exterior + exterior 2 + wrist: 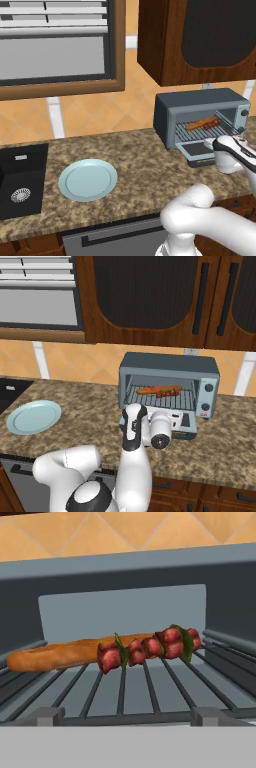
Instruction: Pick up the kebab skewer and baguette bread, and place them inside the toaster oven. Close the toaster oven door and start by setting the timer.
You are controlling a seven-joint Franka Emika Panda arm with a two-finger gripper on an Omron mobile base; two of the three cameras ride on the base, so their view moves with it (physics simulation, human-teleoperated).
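Food on rack | your tool (176,418) released, empty | toaster oven door (196,150) lies flat just below tool | lift it shut

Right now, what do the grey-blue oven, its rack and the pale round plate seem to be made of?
The boxy grey-blue toaster oven looks like painted metal: flat matte panels with crisp edges. Its wire rack looks like bare metal, thin grey parallel rods. The pale blue round plate seems to be glazed ceramic, smooth with a raised rim, though plastic is possible.
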